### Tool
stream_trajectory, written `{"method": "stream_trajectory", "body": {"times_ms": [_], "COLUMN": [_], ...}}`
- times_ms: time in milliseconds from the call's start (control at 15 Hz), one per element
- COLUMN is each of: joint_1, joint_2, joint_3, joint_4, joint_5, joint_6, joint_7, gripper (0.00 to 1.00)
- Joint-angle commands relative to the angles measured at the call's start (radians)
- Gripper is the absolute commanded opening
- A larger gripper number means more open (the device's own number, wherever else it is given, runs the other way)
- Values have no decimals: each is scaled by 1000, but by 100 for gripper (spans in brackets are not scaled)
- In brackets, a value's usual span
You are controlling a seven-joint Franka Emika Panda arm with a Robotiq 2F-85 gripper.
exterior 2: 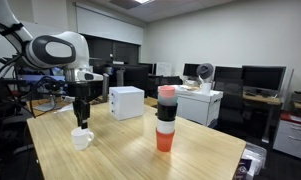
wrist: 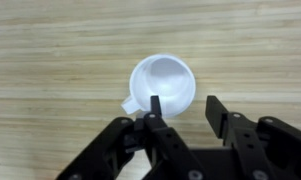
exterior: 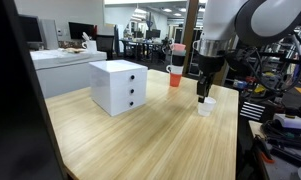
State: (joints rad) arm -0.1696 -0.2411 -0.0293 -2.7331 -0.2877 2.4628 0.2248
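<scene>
Now gripper (wrist: 183, 102) half open, holding nothing, over white mug (wrist: 162, 80) rim on wood table (wrist: 50, 50). Keep wrist vert., no side drift, else mug tips.

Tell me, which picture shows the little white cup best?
The wrist view. It looks straight down into the white cup, so its round rim, inside and small handle show clearly. In both exterior views it is tiny and side-on, just under the tool.

Light wood table (exterior: 140, 140); on it white mug (exterior: 206, 107), white drawer unit (exterior: 118, 86) (three drawers), stacked cups (exterior 2: 166, 120).
</scene>
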Motion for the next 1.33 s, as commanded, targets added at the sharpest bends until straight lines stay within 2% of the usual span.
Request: {"method": "stream_trajectory", "body": {"times_ms": [0, 133, 267, 667, 1267], "joint_1": [7, 8, 1, -5, -6], "joint_2": [-63, -84, -88, -48, 52], "joint_3": [-17, -23, -35, -96, -162], "joint_4": [36, 84, 154, 329, 487], "joint_5": [35, 49, 56, 76, 121], "joint_6": [-43, -68, -93, -142, -156], "joint_7": [-32, -40, -46, -118, -236], "gripper": [82, 95, 100, 100, 100]}}
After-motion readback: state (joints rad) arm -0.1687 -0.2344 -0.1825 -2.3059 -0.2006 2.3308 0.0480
